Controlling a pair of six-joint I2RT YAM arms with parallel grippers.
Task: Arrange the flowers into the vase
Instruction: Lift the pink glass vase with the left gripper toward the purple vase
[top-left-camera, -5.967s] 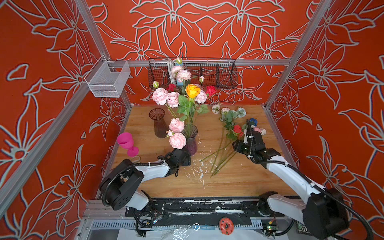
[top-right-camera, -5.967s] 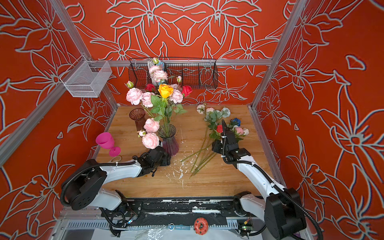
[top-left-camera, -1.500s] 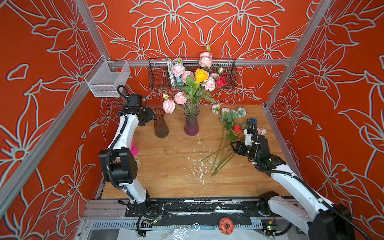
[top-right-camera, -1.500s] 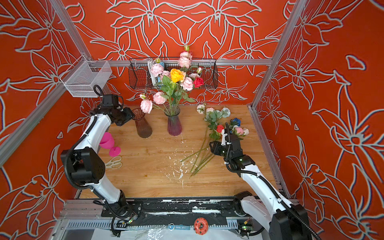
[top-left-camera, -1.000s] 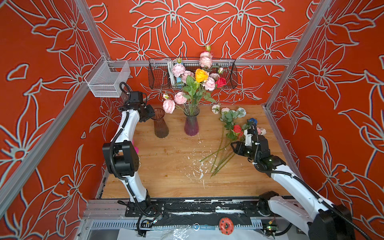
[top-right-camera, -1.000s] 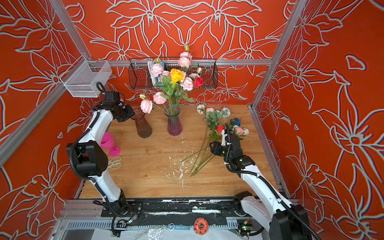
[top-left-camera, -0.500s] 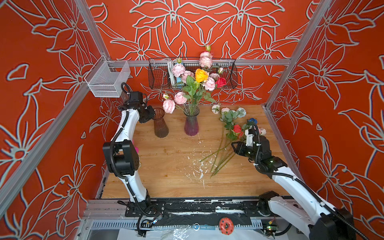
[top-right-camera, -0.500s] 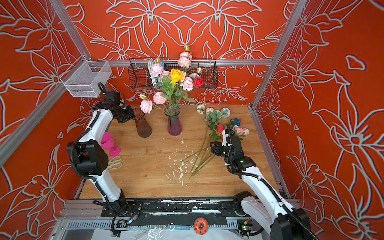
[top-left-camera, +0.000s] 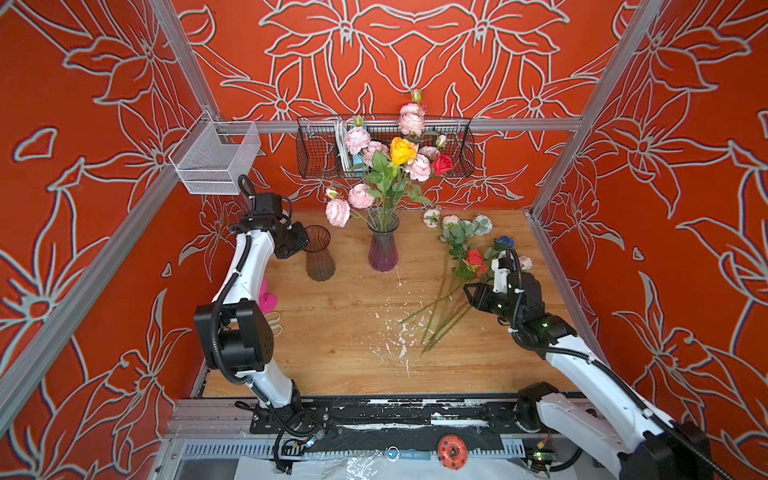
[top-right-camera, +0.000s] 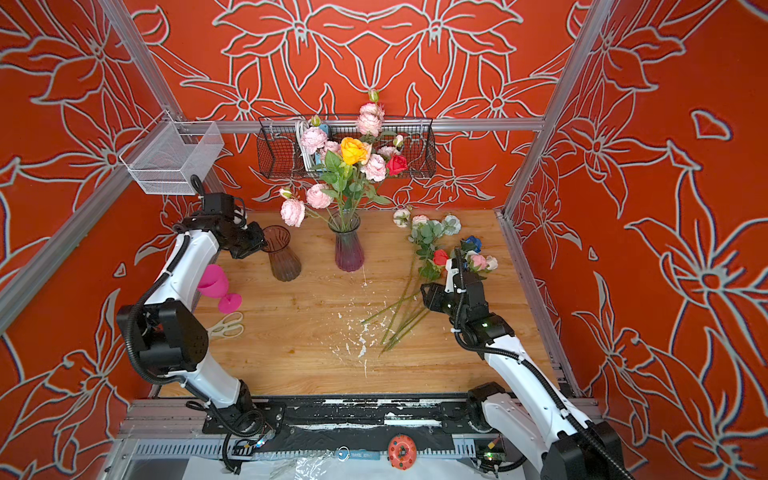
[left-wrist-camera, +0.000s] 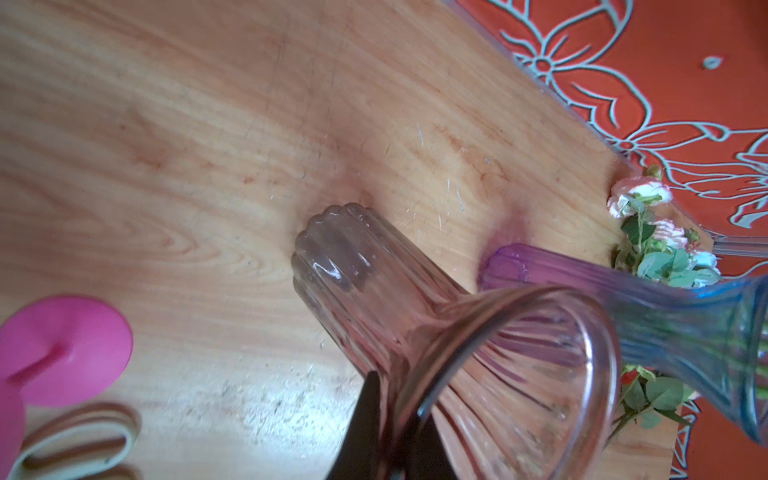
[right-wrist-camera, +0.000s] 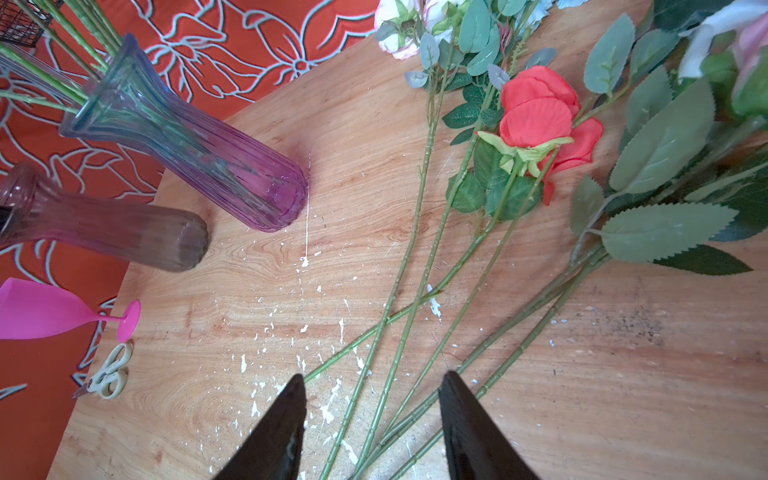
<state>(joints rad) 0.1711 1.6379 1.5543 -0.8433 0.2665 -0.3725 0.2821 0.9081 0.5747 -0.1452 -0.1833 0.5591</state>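
Purple ribbed glass makes the vase (top-left-camera: 382, 253) that stands upright at about 12 o'clock on the wooden bench (top-left-camera: 332, 332). A bunch of flowers (top-left-camera: 390, 166) rises from its mouth, mostly pale pink with one yellow-orange and one red. Just beside it, at 10 o'clock, stands an empty brown vase (top-left-camera: 319, 262). The left pincer (left-wrist-camera: 395, 419) is clenched on its rim, one finger outside the glass and one inside, as the left wrist view shows. At 2 to 3 o'clock the loose flowers (top-left-camera: 457, 266) lie flat, with blooms toward the back wall and stems fanning toward the front edge; a red rose (right-wrist-camera: 536, 112) lies among them. The right pincer (right-wrist-camera: 370, 380) hangs over the lower stem ends with its jaws apart, gripping nothing. At 9 o'clock a pink goblet (top-right-camera: 216, 286) and pale scissors (top-right-camera: 226, 326) sit near the left arm. White flecks dot the bench centre.
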